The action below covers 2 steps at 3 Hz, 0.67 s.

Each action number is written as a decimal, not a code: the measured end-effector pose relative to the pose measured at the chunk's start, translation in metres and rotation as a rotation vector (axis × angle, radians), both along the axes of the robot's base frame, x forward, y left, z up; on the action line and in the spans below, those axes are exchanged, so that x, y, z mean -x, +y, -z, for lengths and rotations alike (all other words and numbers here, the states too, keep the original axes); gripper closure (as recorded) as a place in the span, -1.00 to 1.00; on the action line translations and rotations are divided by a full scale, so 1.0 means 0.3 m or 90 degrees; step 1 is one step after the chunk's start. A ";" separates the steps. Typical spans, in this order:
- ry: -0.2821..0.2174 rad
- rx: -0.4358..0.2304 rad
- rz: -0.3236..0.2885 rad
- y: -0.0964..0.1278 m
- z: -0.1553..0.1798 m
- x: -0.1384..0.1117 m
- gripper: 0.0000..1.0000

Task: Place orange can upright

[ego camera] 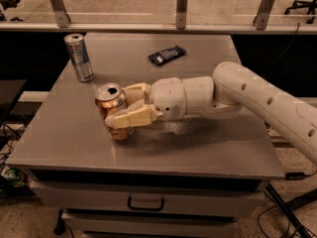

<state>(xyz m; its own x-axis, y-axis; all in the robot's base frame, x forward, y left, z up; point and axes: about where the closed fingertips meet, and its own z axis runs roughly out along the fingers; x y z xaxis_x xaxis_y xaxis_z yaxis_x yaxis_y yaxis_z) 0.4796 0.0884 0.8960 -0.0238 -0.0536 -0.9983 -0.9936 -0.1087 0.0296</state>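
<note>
The orange can [112, 104] stands nearly upright on the grey table [198, 148], left of middle, its silver pull-tab top facing up and a little toward the camera. My gripper [125, 108] reaches in from the right on the white arm [257, 100]. Its cream fingers [132, 117] are open around the can's side, one in front and one behind. The can's base touches or nearly touches the tabletop.
A taller slim silver-blue can [79, 57] stands upright at the back left of the table. A dark flat remote-like object [167, 54] lies at the back centre. A drawer with a handle [145, 203] sits under the table's front edge. Railing posts stand behind.
</note>
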 end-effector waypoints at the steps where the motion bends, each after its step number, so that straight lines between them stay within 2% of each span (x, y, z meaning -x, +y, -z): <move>1: 0.005 -0.013 -0.008 0.004 0.004 0.006 -1.00; 2: 0.005 -0.013 -0.008 0.005 0.004 0.007 -1.00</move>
